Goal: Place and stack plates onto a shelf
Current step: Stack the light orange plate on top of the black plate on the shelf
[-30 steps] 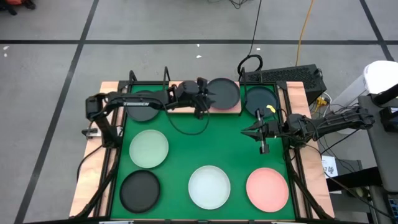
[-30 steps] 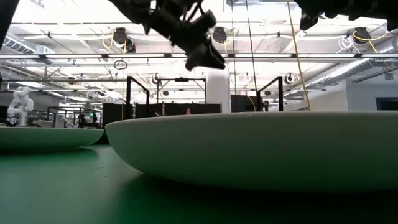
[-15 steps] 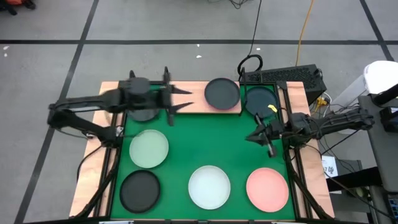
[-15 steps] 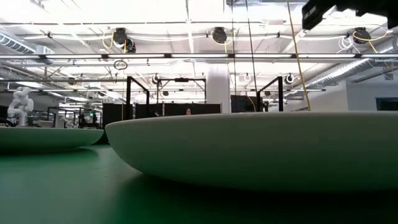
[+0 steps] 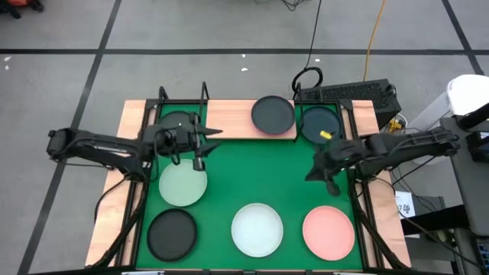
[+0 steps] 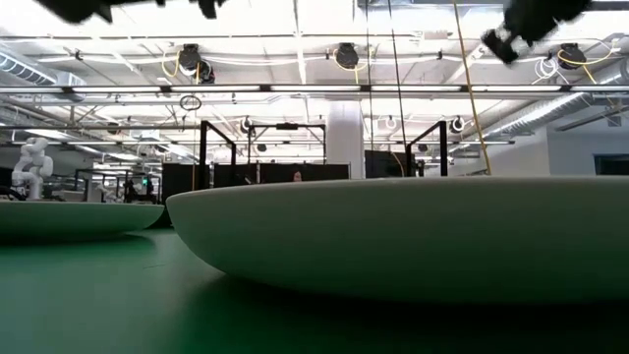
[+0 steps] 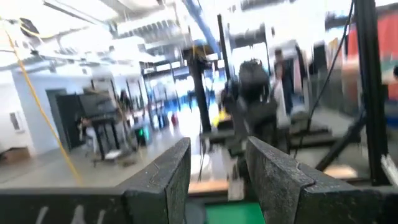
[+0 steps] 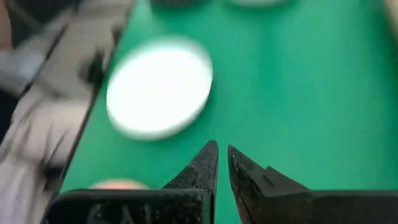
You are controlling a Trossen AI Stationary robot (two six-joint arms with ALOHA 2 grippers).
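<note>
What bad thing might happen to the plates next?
The left gripper hangs open beside the pale green plate; coming down off-centre, it might push that plate across the green mat rather than lift it. The shelf already carries a black plate, so a sloppy stack there may slide off.

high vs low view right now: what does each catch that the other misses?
High view only: the shelf with a dark plate on it, another dark plate by the left arm, a third on the green mat, the pale green plate, the pink plate, plus the left gripper and right gripper, both holding nothing.

Low view only: the room behind, with ceiling lights and black frames.

Both: the white plate, which fills the low view up close.
</note>
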